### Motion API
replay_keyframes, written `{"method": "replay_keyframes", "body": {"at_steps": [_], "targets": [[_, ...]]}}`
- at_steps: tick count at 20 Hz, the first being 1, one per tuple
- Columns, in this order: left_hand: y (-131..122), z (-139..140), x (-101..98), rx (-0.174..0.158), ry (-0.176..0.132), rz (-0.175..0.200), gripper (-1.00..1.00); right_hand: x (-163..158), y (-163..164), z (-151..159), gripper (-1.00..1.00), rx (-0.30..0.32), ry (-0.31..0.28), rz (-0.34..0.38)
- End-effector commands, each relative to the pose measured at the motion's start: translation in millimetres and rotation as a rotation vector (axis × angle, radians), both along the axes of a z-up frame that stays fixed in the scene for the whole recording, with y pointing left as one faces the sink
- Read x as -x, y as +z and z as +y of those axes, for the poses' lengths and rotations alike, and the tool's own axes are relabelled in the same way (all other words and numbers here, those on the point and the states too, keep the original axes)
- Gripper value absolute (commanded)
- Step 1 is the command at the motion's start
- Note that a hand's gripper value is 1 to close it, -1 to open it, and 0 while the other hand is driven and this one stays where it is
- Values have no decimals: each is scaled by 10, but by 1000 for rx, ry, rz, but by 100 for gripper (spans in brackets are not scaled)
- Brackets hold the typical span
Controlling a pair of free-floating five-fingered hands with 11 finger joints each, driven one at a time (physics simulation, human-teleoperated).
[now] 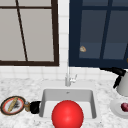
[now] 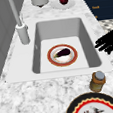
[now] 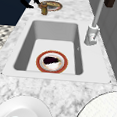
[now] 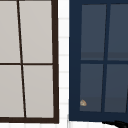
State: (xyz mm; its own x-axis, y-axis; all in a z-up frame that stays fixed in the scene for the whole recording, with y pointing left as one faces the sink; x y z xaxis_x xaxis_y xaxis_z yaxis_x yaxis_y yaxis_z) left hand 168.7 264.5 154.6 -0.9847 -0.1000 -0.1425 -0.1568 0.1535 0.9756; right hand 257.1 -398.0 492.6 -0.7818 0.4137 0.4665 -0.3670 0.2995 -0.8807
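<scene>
The sink (image 2: 90,38) holds a red-rimmed plate (image 2: 51,58) with an aubergine (image 2: 62,52) on it (dark purple, lying flat). In the front view, the tap (image 1: 67,77) stands at the basin's 12 o'clock. At 3 o'clock, a grey kettle (image 1: 123,85) sits behind a white plate (image 1: 115,107) bearing a red fruit (image 1: 124,107). At 9 o'clock lies a patterned plate (image 1: 3,107). Above are a window (image 4: 37,57) and a dark blue cabinet (image 4: 75,62).

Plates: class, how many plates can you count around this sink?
3. One plate with an eggplant lies in the sink basin; one patterned plate sits on the left counter; one white plate sits on the right counter. Others may be hidden.
</scene>
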Motion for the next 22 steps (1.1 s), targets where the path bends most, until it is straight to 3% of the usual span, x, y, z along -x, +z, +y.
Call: {"method": "replay_keyframes", "body": {"at_steps": [1,15,22], "targets": [[0,0,0,0,0,0,0,47,-74,0,-100,66,-90,43],[0,0,0,0,0,0,0,214,-300,8,-100,189,-374,114],[0,0,0,0,0,0,0,239,-431,11,-100,302,-494,201]]}}
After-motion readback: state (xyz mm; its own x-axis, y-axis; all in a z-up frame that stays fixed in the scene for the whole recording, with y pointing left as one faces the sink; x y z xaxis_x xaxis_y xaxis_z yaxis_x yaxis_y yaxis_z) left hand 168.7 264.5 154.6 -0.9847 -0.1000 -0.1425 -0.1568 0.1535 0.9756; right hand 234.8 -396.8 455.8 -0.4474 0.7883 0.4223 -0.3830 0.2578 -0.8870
